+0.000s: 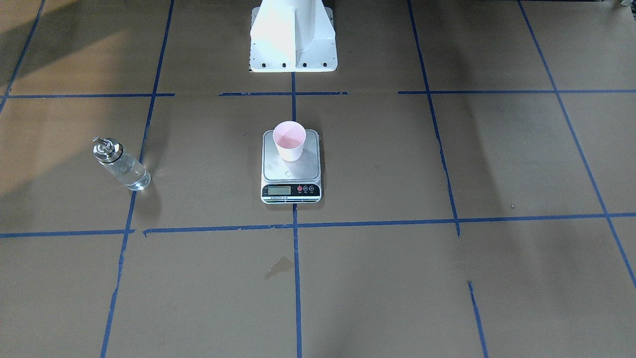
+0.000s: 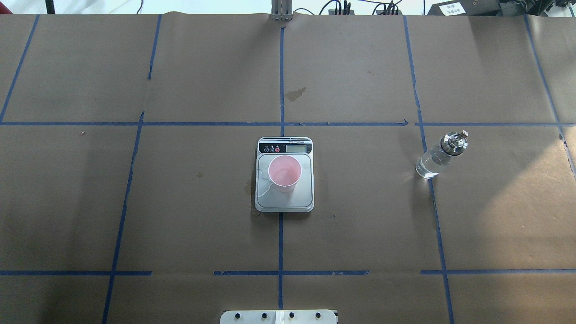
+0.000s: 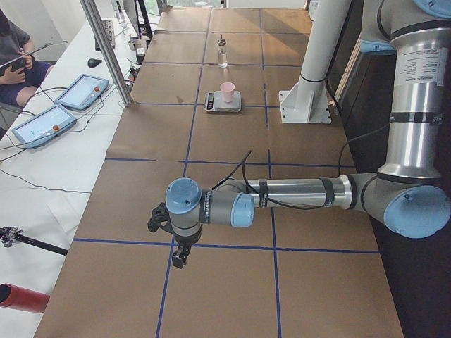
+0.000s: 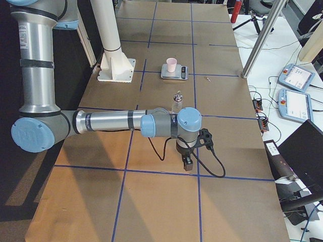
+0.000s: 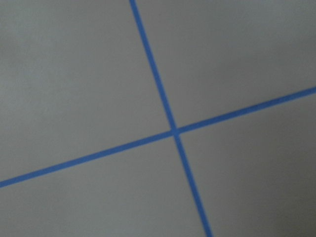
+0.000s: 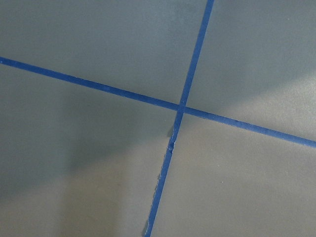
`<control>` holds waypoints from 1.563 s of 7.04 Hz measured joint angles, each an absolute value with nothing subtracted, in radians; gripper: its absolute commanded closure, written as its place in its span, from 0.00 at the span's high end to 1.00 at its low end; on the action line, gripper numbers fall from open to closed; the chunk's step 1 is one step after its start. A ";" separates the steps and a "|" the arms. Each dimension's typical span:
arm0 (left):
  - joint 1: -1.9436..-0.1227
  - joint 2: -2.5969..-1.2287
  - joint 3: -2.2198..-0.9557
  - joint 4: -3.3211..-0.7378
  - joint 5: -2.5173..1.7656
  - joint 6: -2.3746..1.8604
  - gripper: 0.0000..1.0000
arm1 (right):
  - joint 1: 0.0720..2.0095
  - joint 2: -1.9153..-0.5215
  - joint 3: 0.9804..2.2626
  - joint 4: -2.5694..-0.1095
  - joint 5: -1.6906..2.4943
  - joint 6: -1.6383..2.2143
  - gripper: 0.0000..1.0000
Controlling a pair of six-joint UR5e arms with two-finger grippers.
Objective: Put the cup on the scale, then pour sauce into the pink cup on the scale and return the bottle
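Note:
The pale pink cup (image 1: pixel 289 140) stands upright on the steel platform of the scale (image 1: pixel 291 195), at the table's middle; it also shows in the overhead view (image 2: pixel 284 173). The glass bottle (image 1: pixel 121 166) with clear liquid and a metal spout stands upright on the paper, apart from the scale, on the robot's right (image 2: pixel 438 157). My left gripper (image 3: pixel 181 257) hangs over a tape cross at the table's left end, far from the scale. My right gripper (image 4: pixel 187 164) hangs over a tape cross at the right end, a short way beyond the bottle (image 4: pixel 177 102). I cannot tell whether either is open or shut.
The white robot pedestal (image 1: pixel 292 40) stands behind the scale. Blue tape lines grid the brown paper. A dark stain (image 2: pixel 295 93) marks the paper beyond the scale. Tablets (image 3: pixel 81 91) and a seated operator (image 3: pixel 14 56) are at a side table.

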State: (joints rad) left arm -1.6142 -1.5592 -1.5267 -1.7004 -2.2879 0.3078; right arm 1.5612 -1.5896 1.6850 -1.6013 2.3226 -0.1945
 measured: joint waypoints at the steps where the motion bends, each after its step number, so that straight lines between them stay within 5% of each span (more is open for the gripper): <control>1: -1.620 -1.563 -1.531 -1.700 -2.287 0.310 1.00 | 1.561 -1.588 1.685 -1.602 2.324 -0.172 1.00; 11: -1.623 -1.519 -1.638 -1.701 -2.286 0.112 1.00 | 1.559 -1.588 1.639 -1.562 2.331 -0.063 1.00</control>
